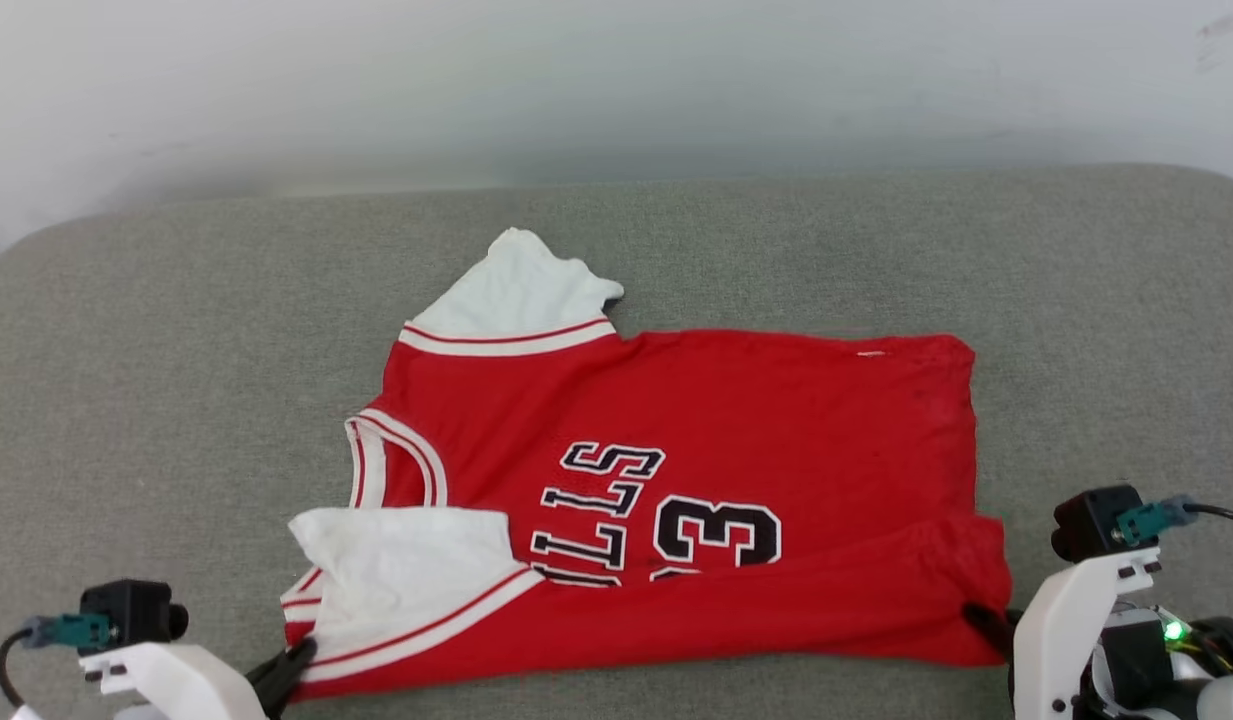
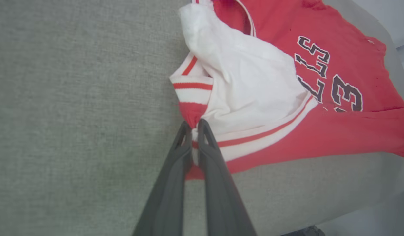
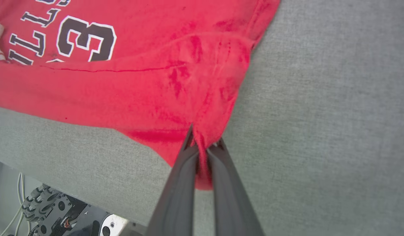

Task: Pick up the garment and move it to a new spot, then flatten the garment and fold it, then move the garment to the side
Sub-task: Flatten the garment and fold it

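While beneath garment (image 1: pixel 776 400), grey cushion (image 1: pixel 176 350)

Grey-green woven fabric covers the counter (image 1: pixel 176 350), spreading out ahead of the left hand (image 1: pixel 294 660) and the right hand (image 1: pixel 981 618), far corners rounded. Well past both hands stands a pale wall (image 1: pixel 616 80), softly and evenly lit, with faint scuffs (image 1: pixel 1226 25) far beyond the right hand.

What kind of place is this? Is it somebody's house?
Probably a robot test room, not a home: the garment lies on a grey fabric-covered surface before a bare white wall, with cables and machine parts below its edge.
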Tool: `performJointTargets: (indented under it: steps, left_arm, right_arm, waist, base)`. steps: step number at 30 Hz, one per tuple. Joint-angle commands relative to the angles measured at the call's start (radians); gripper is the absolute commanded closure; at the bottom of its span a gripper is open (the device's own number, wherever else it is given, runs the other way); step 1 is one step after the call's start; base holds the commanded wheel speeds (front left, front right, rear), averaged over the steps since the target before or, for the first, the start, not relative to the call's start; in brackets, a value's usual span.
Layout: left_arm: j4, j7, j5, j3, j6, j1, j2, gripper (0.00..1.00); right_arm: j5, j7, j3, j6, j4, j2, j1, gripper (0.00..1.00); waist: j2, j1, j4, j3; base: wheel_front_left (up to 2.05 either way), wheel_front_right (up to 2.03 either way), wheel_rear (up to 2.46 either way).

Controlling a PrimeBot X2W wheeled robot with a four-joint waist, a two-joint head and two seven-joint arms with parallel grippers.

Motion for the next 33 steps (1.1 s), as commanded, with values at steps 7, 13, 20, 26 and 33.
performJointTargets:
  steps: [7, 13, 20, 26, 33]
  left_arm:
    - [0.018, -0.014, -0.033, -0.013, 0.005, 0.081, -0.042, 1.0]
    - [0.115, -0.062, -0.023, -0.039, -0.053, 0.019, -0.102, 0.0]
    - [0.13, -0.202, 0.062, -0.015, -0.046, -0.042, -0.117, 0.0]
    - [0.056, -0.329, 0.216, -0.016, 0.03, -0.13, -0.111, 0.0]
    - [0.026, -0.415, 0.308, -0.024, 0.054, -0.251, -0.138, 0.0]
  right_arm:
    - [-0.011, 0.012, -0.049, -0.001, -0.029, 0.026, 0.108, 1.0]
    - [-0.032, -0.102, -0.06, -0.001, -0.007, 0.065, 0.136, 0.0]
    - [-0.1, -0.452, -0.078, -0.001, -0.024, 0.091, 0.115, 0.0]
    - [-0.209, -0.662, -0.12, -0.001, -0.039, 0.147, 0.081, 0.0]
    - [-0.281, -0.732, -0.121, -0.001, -0.107, 0.188, 0.035, 0.0]
  waist:
    - [-0.0001, 0.0001, 0.025, -0.013]
    - [-0.0001, 0.0001, 0.028, -0.004]
    - [-0.0001, 0.0001, 0.022, -0.02]
    - [-0.0001, 0.0001, 0.011, -0.027]
    - [-0.0001, 0.0001, -0.03, 0.033]
  base:
    - [0.0, 0.0, 0.0]
    - [0.0, 0.0, 0.0]
    - [0.0, 0.0, 0.0]
    - [0.0, 0.0, 0.0]
    - [0.0, 0.0, 0.0]
